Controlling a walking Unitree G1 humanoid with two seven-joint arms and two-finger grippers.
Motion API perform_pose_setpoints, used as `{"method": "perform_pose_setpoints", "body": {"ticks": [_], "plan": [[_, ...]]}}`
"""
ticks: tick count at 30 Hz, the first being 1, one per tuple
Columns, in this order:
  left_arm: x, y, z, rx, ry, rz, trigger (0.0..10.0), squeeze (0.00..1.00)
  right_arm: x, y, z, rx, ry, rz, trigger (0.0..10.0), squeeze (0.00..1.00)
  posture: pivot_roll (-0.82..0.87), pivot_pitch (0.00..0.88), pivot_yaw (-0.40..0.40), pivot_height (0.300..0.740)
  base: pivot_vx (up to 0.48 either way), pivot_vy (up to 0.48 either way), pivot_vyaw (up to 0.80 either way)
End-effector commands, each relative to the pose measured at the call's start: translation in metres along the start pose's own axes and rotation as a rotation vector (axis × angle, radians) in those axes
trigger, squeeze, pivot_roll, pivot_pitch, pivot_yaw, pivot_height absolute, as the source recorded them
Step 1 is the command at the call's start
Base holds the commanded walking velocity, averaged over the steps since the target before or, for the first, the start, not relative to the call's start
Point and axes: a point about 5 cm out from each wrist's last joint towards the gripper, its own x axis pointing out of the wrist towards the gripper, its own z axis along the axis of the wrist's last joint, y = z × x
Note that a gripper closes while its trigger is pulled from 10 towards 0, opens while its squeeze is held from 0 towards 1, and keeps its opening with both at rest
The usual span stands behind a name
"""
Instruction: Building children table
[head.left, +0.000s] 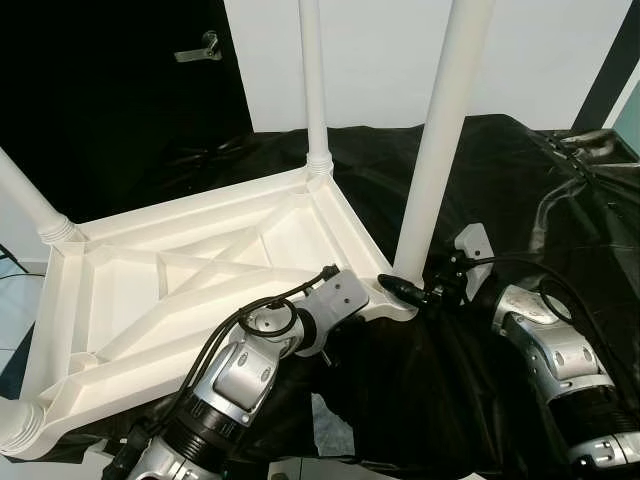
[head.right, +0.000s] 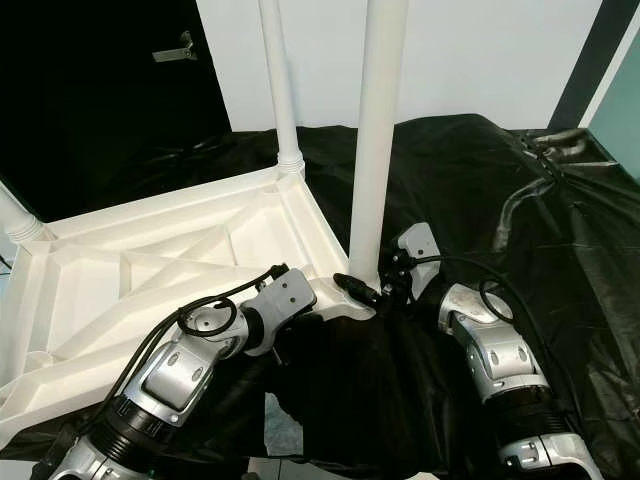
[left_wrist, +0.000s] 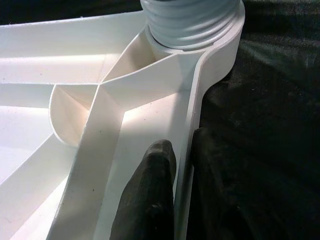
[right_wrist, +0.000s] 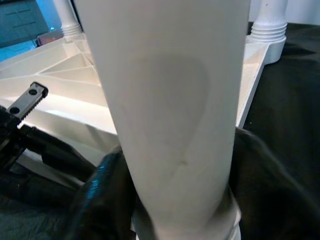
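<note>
A white plastic children's tabletop (head.left: 190, 290) lies upside down on a black sheet, ribs facing up. White legs stand in its corners: one at the far corner (head.left: 313, 80), one at the near right corner (head.left: 440, 130), another at the left (head.left: 25, 205). My left gripper (left_wrist: 182, 165) is shut on the tabletop's rim (left_wrist: 192, 120) close to the near right corner, one finger inside and one outside. My right gripper (head.left: 400, 288) grips the base of the near right leg (right_wrist: 170, 110), a black finger (right_wrist: 100, 200) on each side of it.
The black sheet (head.left: 500, 180) covers the work surface and falls away at its front edge. A dark door with a lever handle (head.left: 200, 48) stands at the back left, beside a white wall. Cables (head.left: 570, 150) lie at the right.
</note>
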Motion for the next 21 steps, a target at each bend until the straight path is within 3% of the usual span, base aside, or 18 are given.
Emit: {"method": "perform_pose_setpoints", "body": {"ticks": [1, 7, 8, 9, 10, 13, 17, 19, 21], "plan": [[-0.004, 0.012, 0.000, 0.025, 0.010, 0.097, 10.0, 0.00, 0.003, 0.002, 0.000, -0.011, 0.004, 0.023, 0.0, 0.00, 0.05, 0.000, 0.065, 0.740, 0.000, 0.000, 0.00], [-0.004, 0.011, 0.000, 0.024, 0.011, 0.100, 10.0, 0.00, 0.003, 0.005, -0.005, 0.010, 0.002, 0.017, 0.0, 0.00, 0.05, 0.000, 0.061, 0.740, 0.000, 0.000, 0.00], [-0.004, 0.012, 0.000, 0.025, 0.011, 0.102, 10.0, 0.00, 0.003, 0.008, -0.006, 0.023, -0.002, 0.002, 1.1, 0.00, 0.05, 0.000, 0.061, 0.740, 0.000, 0.000, 0.00], [-0.004, 0.012, 0.000, 0.025, 0.011, 0.102, 10.0, 0.00, 0.003, 0.008, -0.006, 0.023, -0.002, 0.002, 1.1, 0.00, 0.05, 0.000, 0.061, 0.740, 0.000, 0.000, 0.00], [-0.004, 0.012, 0.000, 0.025, 0.011, 0.104, 10.0, 0.00, 0.004, 0.009, -0.007, 0.028, -0.005, -0.021, 10.0, 0.00, 0.05, 0.000, 0.058, 0.740, 0.000, 0.000, 0.00], [-0.004, 0.013, 0.001, 0.025, 0.010, 0.106, 10.0, 0.00, 0.006, 0.012, -0.008, 0.035, -0.008, -0.064, 10.0, 0.00, 0.05, 0.000, 0.056, 0.740, 0.000, 0.000, 0.00], [-0.003, 0.013, 0.002, 0.026, 0.007, 0.112, 10.0, 0.00, 0.016, 0.021, -0.012, -0.002, 0.021, -0.242, 10.0, 0.00, 0.05, 0.000, 0.048, 0.740, 0.000, 0.000, 0.00], [-0.003, 0.013, 0.002, 0.026, 0.007, 0.112, 10.0, 0.00, 0.016, 0.021, -0.012, -0.002, 0.021, -0.242, 10.0, 0.00, 0.05, 0.000, 0.048, 0.740, 0.000, 0.000, 0.00], [-0.002, 0.012, 0.003, 0.026, 0.005, 0.113, 10.0, 0.00, 0.021, 0.029, -0.014, 0.034, 0.026, -0.340, 10.0, 0.00, 0.04, 0.000, 0.048, 0.740, 0.000, 0.000, 0.00]]}}
